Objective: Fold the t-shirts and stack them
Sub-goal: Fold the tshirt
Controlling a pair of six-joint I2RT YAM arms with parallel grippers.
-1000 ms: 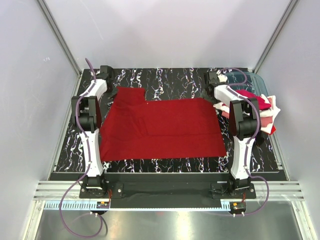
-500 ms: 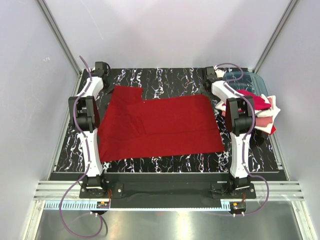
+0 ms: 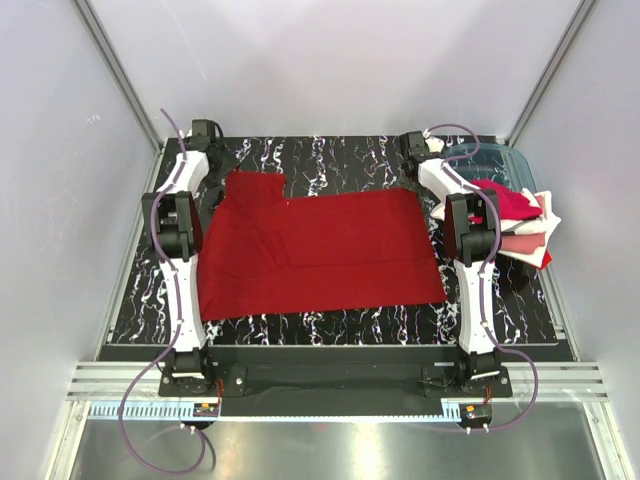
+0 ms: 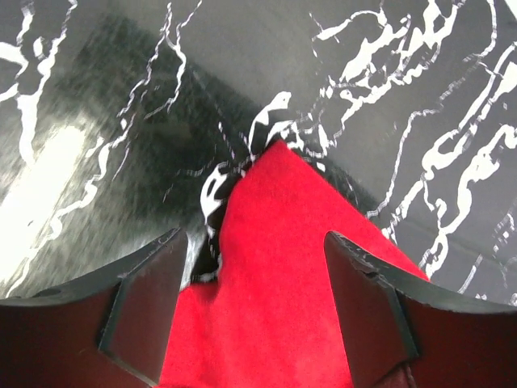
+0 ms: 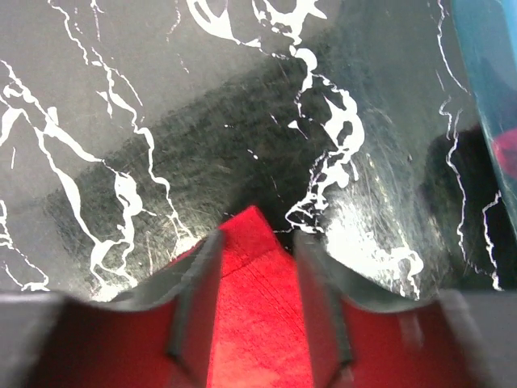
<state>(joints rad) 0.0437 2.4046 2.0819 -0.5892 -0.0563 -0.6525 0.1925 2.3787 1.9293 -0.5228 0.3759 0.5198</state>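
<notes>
A black table (image 3: 340,160) veined with white is seen from above, enclosed by pale walls. Most of its middle is covered by the big shirt (image 3: 320,250), a deep red one, which is spread flat with one sleeve pointed toward the far left corner and its long hem laid near the front edge. A darker fold line is seen across its middle.

The left arm (image 3: 178,230) is stretched along the shirt's left edge, and the right arm (image 3: 470,230) along its right edge; both are reached out to the far side of the table.

A teal bin (image 3: 500,160) is set at the far right corner. In it, right of the right arm, a loose pile (image 3: 520,225) of red, pink and white shirts is heaped, part of it hung over the bin's rim.

The left gripper (image 4: 252,242) is held low over the far left corner of the big shirt. Its jaws are spread wide and released, and the cloth's pointed corner is laid on the table between them, ungripped.

The right gripper (image 5: 257,236) is placed likewise at the far right corner. Its jaws are parted more narrowly, with the red corner laid flat between them and nothing clenched. An edge of the bin is seen at the right of that view.
</notes>
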